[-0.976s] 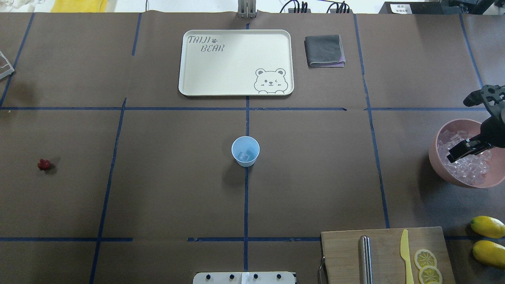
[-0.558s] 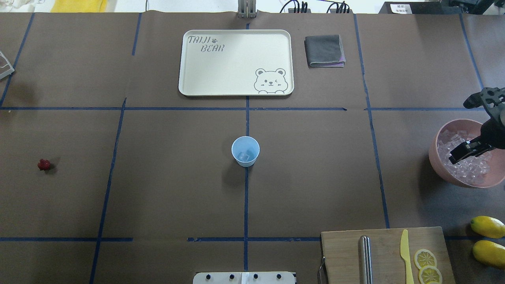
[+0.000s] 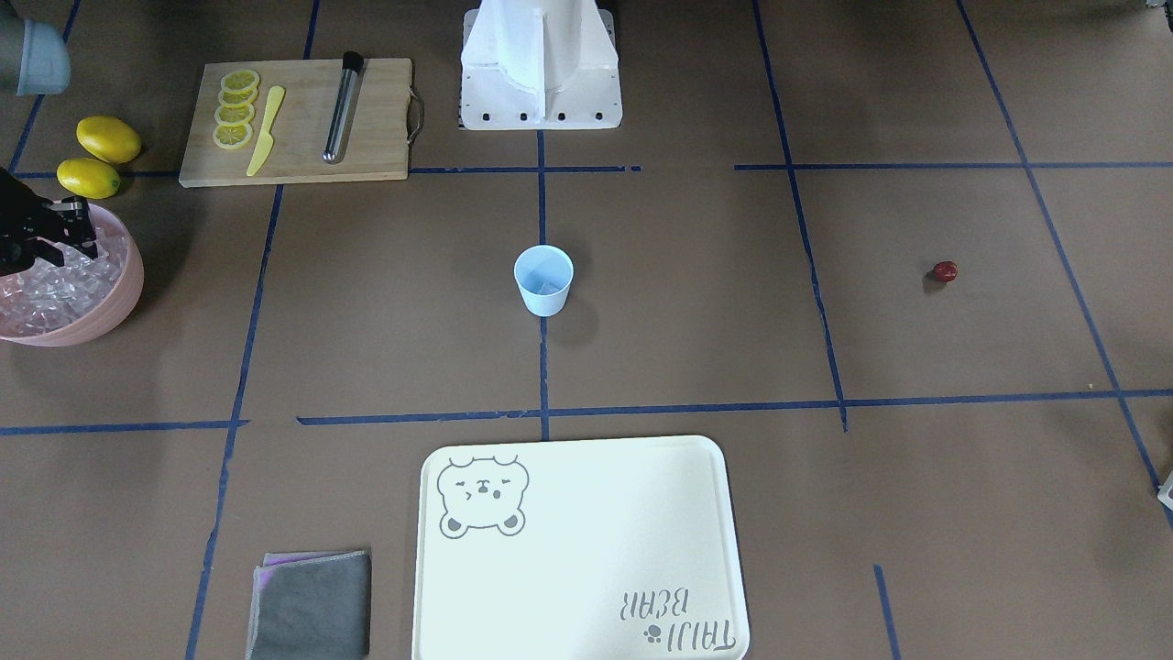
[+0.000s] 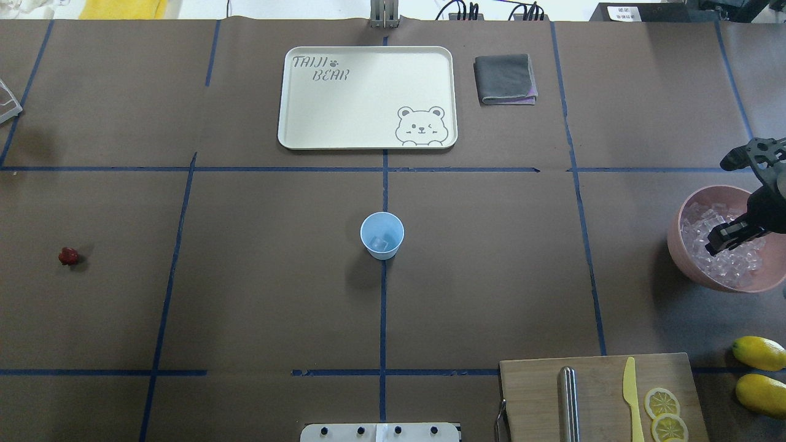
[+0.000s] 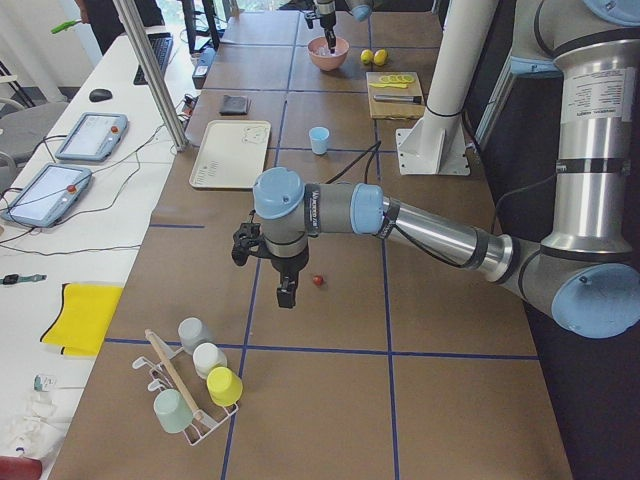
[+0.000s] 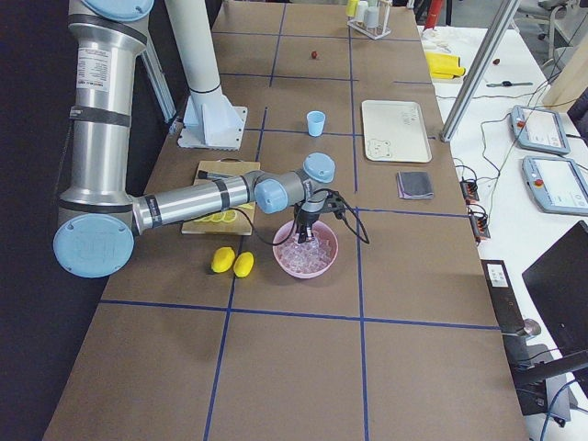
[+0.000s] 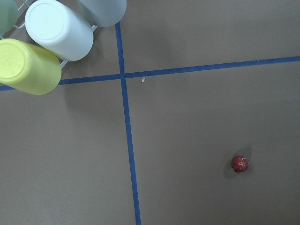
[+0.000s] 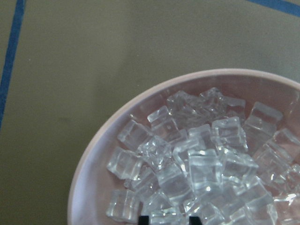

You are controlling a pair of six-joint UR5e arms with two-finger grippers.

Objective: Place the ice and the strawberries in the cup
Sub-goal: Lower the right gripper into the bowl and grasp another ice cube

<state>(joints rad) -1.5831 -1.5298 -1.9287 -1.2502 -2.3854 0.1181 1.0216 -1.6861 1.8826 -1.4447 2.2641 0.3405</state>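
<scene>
The pale blue cup (image 4: 382,235) stands upright at the table's centre with one ice cube (image 4: 381,244) in it. It also shows in the front view (image 3: 543,280). The strawberry (image 4: 68,256) lies alone at the far left and shows in the left wrist view (image 7: 240,164). The pink bowl (image 4: 678,245) at the right edge holds many ice cubes (image 8: 197,159). My right gripper (image 4: 715,242) hangs over that ice, jaws a little apart with nothing held, its tips at the wrist view's bottom edge (image 8: 168,220). My left gripper (image 5: 284,295) hovers beside the strawberry; I cannot tell whether it is open.
A cream tray (image 4: 295,138) and a folded grey cloth (image 4: 505,78) lie at the back. A cutting board (image 4: 534,393) with a yellow knife, metal rod and lemon slices is front right, two lemons (image 4: 759,353) beside it. A rack of upturned cups (image 7: 56,28) stands near the strawberry.
My right gripper has shifted a little to the right over the bowl's ice. The cup and the strawberry have not moved.
</scene>
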